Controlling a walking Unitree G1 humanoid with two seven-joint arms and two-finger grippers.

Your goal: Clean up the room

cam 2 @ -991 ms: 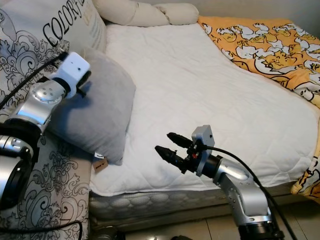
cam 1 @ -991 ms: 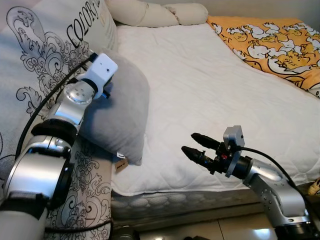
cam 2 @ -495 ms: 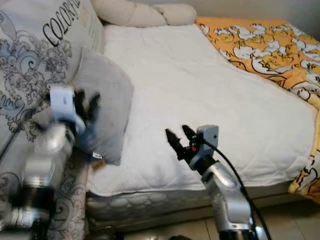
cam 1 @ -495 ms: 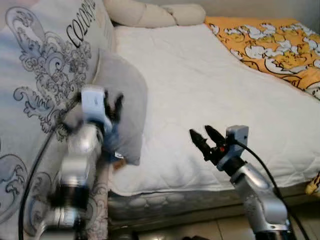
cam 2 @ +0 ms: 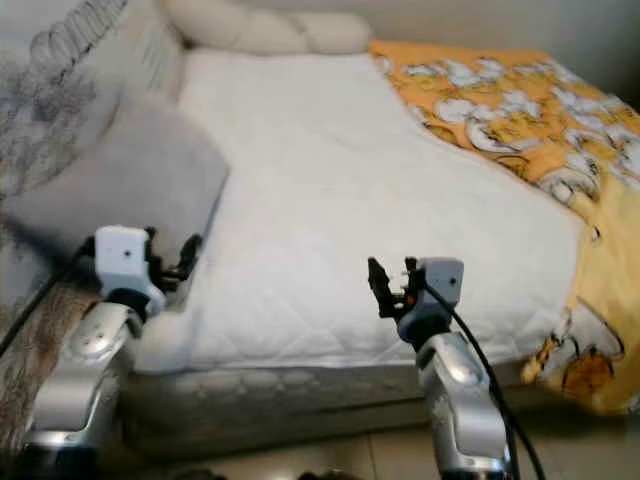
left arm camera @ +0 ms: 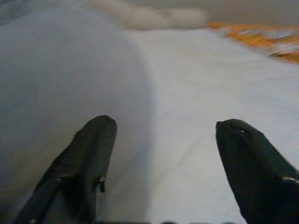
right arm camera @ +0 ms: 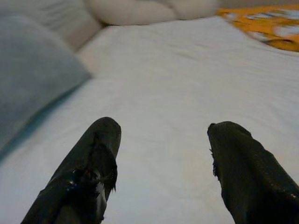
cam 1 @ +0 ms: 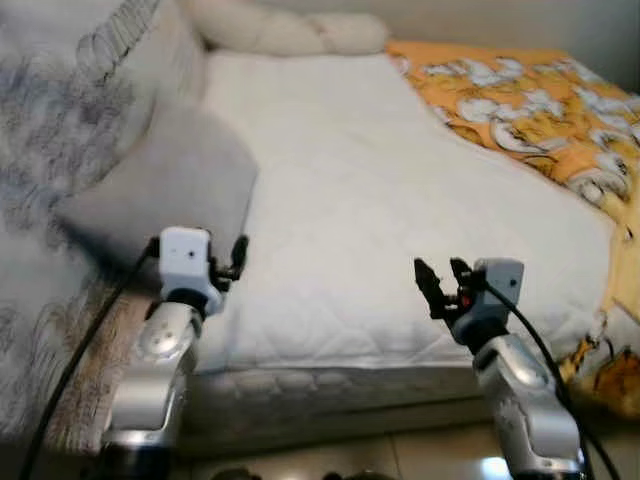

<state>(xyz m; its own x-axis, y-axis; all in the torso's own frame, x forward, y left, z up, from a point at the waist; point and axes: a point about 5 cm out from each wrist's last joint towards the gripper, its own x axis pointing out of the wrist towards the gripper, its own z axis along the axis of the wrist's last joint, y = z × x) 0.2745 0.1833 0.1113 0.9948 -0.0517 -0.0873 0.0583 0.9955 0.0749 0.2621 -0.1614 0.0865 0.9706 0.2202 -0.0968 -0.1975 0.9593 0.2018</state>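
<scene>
Left eye view, blurred: grey pillow [cam 1: 165, 190] at bed [cam 1: 400, 200] edge, orange blanket [cam 1: 520, 110] opposite; left gripper [left arm camera: 163, 158] and right gripper [right arm camera: 161, 163] raised, spread, seemingly empty.

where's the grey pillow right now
The grey pillow lies on the robot's left of the white mattress, leaning against the patterned cushion, just beyond the left tool.

Two arms of rounded, polished silver segments each carry a boxy wrist camera housing, white above the left claw [cam 1: 238, 262] and grey above the right claw [cam 1: 438, 280], with a black cable trailing along each arm and blunt, tapered black fingers [left arm camera: 86, 163].
</scene>
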